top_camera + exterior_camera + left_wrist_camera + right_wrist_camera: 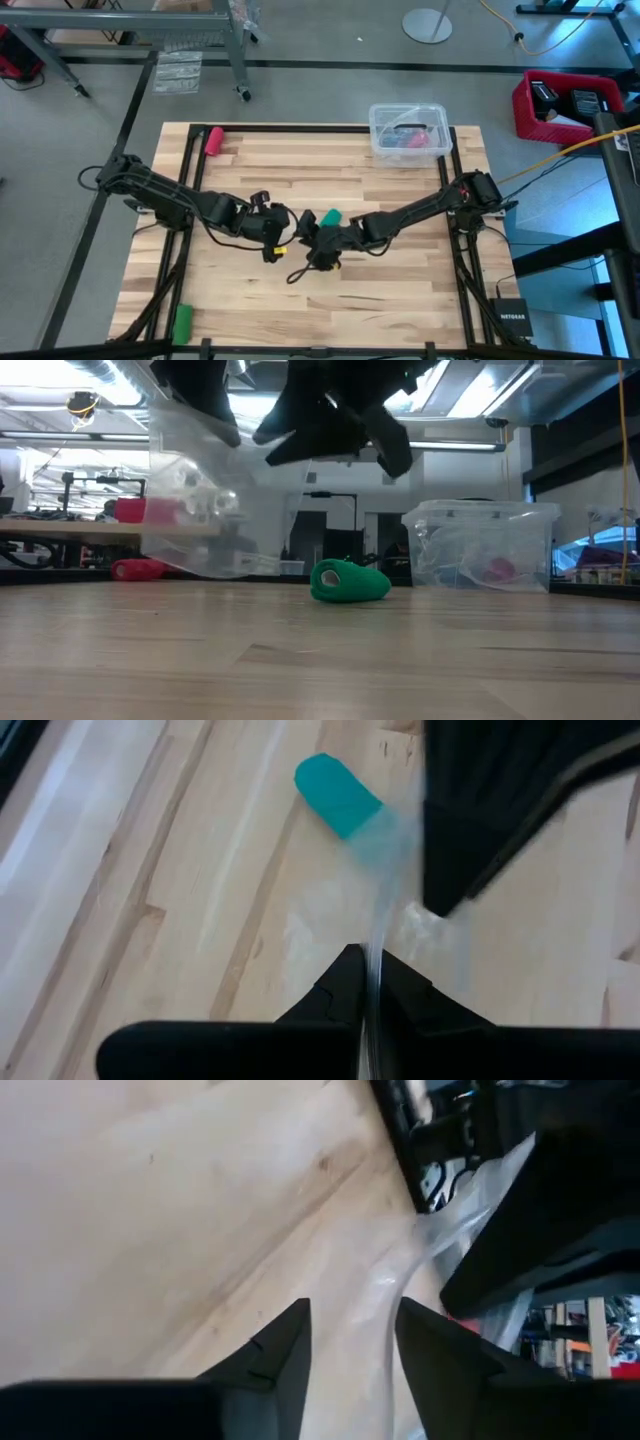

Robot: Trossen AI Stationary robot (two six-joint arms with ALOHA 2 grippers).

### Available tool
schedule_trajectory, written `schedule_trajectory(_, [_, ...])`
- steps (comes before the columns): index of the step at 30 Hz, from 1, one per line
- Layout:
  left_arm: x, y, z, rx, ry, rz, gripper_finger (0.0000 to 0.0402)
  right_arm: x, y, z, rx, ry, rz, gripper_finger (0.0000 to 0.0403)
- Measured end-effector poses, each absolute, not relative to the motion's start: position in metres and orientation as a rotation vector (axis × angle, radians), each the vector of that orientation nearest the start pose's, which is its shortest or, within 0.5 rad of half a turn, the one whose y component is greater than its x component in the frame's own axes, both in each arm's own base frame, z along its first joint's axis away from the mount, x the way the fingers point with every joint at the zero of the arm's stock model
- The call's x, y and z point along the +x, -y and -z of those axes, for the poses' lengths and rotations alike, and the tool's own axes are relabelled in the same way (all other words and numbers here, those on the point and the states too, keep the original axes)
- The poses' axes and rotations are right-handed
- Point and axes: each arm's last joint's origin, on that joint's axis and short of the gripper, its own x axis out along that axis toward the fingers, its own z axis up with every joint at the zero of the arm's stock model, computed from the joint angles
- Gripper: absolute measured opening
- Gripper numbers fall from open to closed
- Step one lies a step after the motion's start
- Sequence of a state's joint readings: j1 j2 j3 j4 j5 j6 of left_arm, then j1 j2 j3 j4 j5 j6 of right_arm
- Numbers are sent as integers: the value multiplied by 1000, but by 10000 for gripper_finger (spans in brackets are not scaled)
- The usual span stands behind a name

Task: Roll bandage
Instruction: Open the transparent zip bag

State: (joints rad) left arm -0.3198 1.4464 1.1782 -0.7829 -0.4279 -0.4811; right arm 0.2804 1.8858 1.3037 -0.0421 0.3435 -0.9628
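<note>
2 grippers, left (366, 982) pinching clear bag (205, 510), right (352, 1342) parted, bandage (329, 217) beside them

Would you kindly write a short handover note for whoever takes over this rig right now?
Left gripper: mid-table, fingers shut on a clear plastic bag held above the table.
Right gripper: beside it, fingers open, with the bag's film between them.
Bandage: a compact roll lying on the table near both grippers, held by neither.
Done: the bandage looks rolled.
Left: possibly bagging it; unclear.
</note>
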Motion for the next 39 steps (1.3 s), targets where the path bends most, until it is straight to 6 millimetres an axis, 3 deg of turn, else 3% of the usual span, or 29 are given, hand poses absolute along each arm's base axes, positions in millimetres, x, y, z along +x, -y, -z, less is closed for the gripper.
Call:
schedule_trajectory(7, [276, 79, -277, -90, -907, -339, 3, 408, -108, -224, -940, -491, -135, 109])
schedule_trajectory(16, [281, 80, -280, -119, -851, -330, 3, 408, -106, -224, -813, -513, -45, 102])
schedule_trajectory(21, [279, 74, -279, -91, -862, -385, 3, 406, -106, -220, -819, -548, -68, 38])
schedule_trajectory(23, [277, 71, -278, -53, -862, -452, 3, 408, -107, -216, -818, -551, -93, 11])
schedule_trajectory(27, [272, 67, -278, -1, -837, -581, 3, 415, -108, -195, -839, -579, -92, 16])
schedule_trajectory(34, [270, 76, -277, 37, -778, -626, 3, 430, -111, -162, -883, -562, -50, 12])
schedule_trajectory(39, [266, 84, -250, 43, -795, -640, 3, 431, -111, -147, -800, -594, -53, 5])
